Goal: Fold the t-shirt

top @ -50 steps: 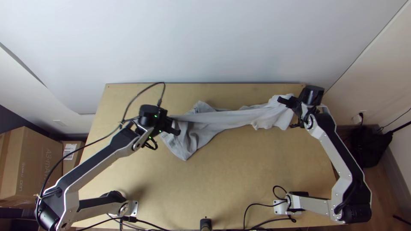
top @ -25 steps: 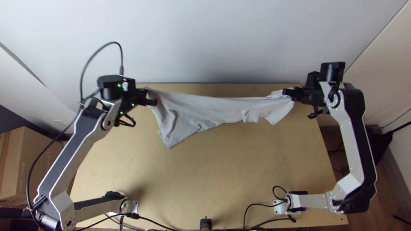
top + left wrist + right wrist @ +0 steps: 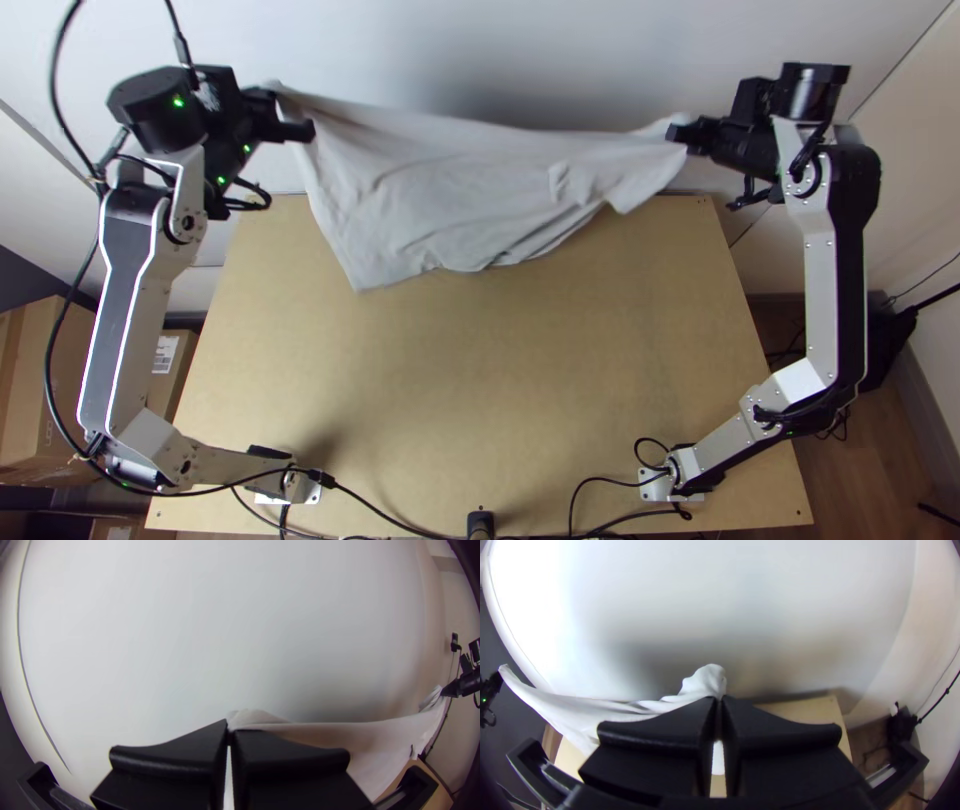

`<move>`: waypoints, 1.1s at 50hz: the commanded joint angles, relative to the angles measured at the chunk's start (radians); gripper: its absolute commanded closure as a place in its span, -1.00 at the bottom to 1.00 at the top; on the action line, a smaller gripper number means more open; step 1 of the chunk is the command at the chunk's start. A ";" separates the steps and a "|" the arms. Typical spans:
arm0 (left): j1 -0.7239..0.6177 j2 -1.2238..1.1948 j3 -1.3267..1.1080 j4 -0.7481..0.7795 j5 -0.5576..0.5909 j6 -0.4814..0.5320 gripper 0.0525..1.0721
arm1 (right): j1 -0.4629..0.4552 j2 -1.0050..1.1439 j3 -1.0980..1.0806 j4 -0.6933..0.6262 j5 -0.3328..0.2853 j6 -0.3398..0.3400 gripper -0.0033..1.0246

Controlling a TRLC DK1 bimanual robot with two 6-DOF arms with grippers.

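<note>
T-shirt (image 3: 440, 190) of pale-grey cloth hung over the 12 o'clock edge of the tan rectangular wooden tabletop (image 3: 470, 370), pinched by the flat-fingered black left hand (image 3: 230, 729) at 10 o'clock and matching right hand (image 3: 719, 701) at 2; overpulling risked slipping its bunched end free.

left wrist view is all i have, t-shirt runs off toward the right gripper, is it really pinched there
Observer: Yes, the right wrist view shows the right gripper shut on a bunched part of the t-shirt.

Operator: ok and where's the big loose corner hanging

Observer: In the top view it points down on the left gripper's side, seen against the far part of the wooden table.
</note>
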 commanded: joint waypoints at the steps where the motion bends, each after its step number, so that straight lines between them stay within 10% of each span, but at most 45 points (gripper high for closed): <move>1: 0.017 0.007 0.115 0.063 -0.048 0.058 0.95 | 0.004 -0.051 0.029 0.127 0.009 -0.004 0.95; 29: -0.046 -0.421 -0.124 0.306 -0.120 0.073 0.95 | 0.093 -0.625 -0.258 0.446 -0.006 0.028 0.95; 55: -0.003 -0.987 -0.629 0.295 -0.120 0.026 0.95 | 0.167 -0.943 -0.563 0.385 -0.009 0.034 0.95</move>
